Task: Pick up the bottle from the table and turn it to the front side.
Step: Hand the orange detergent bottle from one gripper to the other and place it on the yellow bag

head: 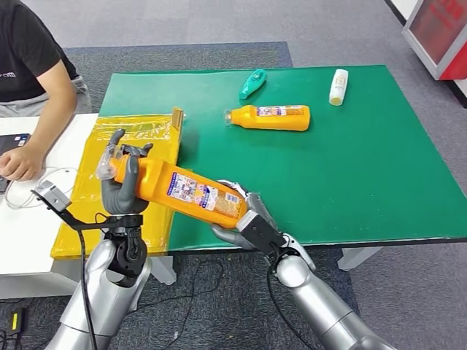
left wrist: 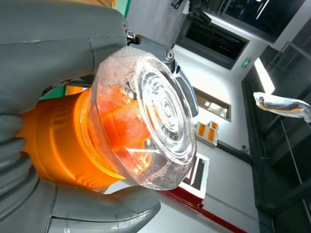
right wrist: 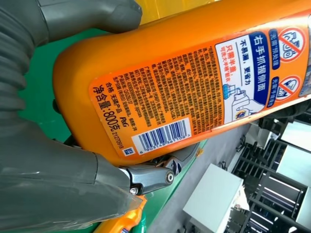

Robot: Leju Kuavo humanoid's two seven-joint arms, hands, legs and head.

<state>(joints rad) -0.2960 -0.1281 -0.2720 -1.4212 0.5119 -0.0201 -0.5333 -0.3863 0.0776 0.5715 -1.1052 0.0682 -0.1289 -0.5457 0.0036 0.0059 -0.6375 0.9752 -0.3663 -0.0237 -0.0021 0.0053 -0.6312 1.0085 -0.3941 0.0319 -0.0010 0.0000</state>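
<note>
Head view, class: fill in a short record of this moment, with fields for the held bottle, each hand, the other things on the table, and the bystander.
held bottle: orange bottle, off the table, lying tilted, barcode label showing
left hand: left hand grips its clear-capped neck end
right hand: right hand holds its base end
on green table: second orange bottle, teal bottle, white bottle, all lying flat
bystander: person seated at left

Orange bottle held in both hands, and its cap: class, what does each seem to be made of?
Orange bottle: probably glossy opaque plastic, with soft highlights and a printed label with a barcode. Cap: apparently clear rigid plastic; the orange neck shows through it, and it has moulded rings.
</note>
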